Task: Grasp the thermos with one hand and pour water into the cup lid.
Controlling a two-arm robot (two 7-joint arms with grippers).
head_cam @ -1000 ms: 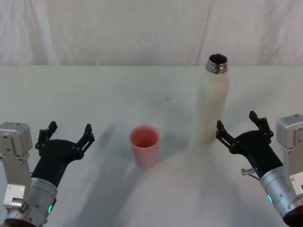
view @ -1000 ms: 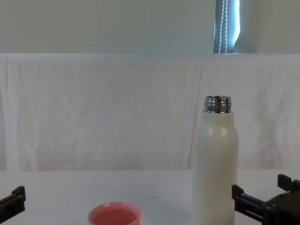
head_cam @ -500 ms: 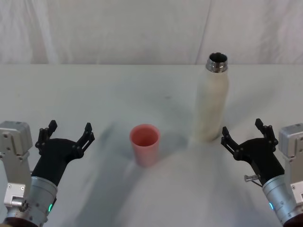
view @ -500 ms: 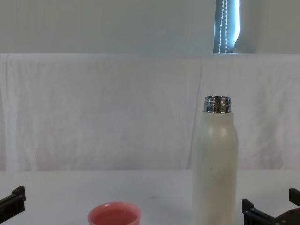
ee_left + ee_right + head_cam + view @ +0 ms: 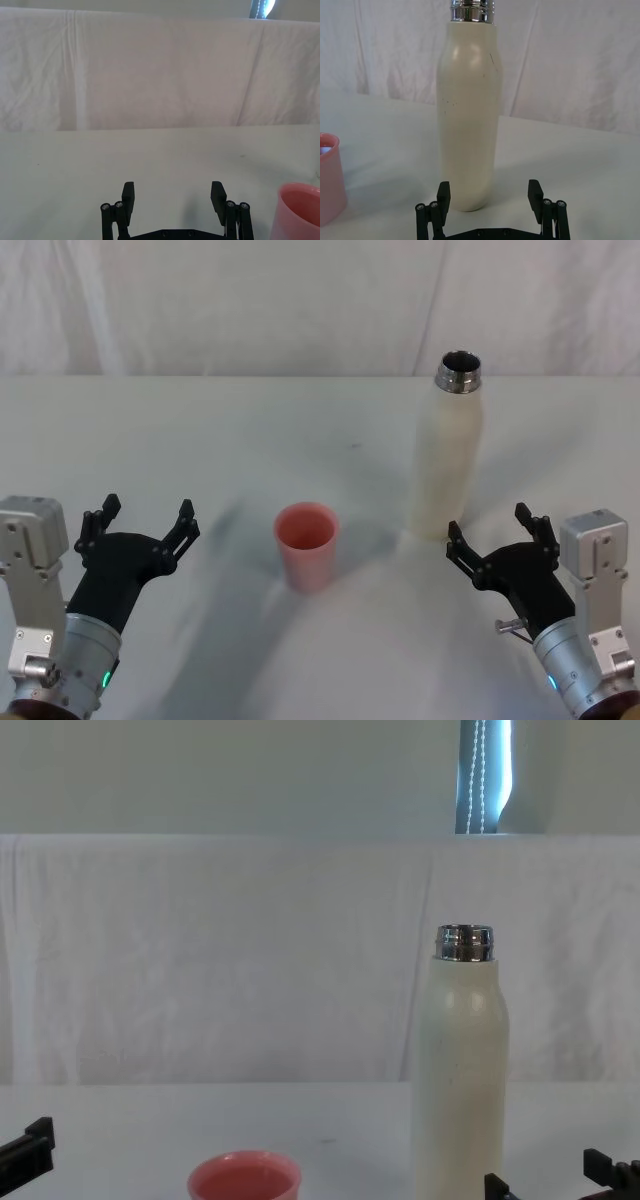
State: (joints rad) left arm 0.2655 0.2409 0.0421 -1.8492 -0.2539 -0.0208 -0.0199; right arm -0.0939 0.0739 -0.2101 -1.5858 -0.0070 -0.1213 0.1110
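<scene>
1. Right pincer [image 5: 498, 537]: black, fingers spread wide, gripping nothing, hovering low over the white counter [image 5: 250, 430] on the robot's right. Seen from the right wrist [image 5: 490, 192], both fingertips stand apart with bare counter between them.
2. Just ahead of that right pincer and slightly toward its left finger: tall cream-white matte cylindrical thermos [image 5: 447, 465] with rounded shoulders and a shiny threaded steel neck, upright on the counter, mouth uncapped. Near the fingertips but not touching them; not yet between the fingers. Same bottle close in the right wrist view [image 5: 468, 115], base resting on the counter just beyond the left fingertip, and rising high in the chest view [image 5: 460, 1070].
3. Farther to the left of the right pincer, well apart from it: small round pink cup lid [image 5: 306, 545] with a smooth rim, upright, mouth up, standing beside the thermos with a clear gap between them. Edge of it also visible from the right wrist [image 5: 330, 177] and low in the chest view [image 5: 244, 1180].
4. Left pincer [image 5: 140, 520]: black, likewise spread wide and empty, held low on the robot's left, apart from the pink cup lid, which sits off to its right [image 5: 299, 212]. Fingertips parted over bare counter in the left wrist view [image 5: 173, 196].
5. Beyond both pincers, at the far edge of the counter: white draped cloth backdrop [image 5: 250, 305].
</scene>
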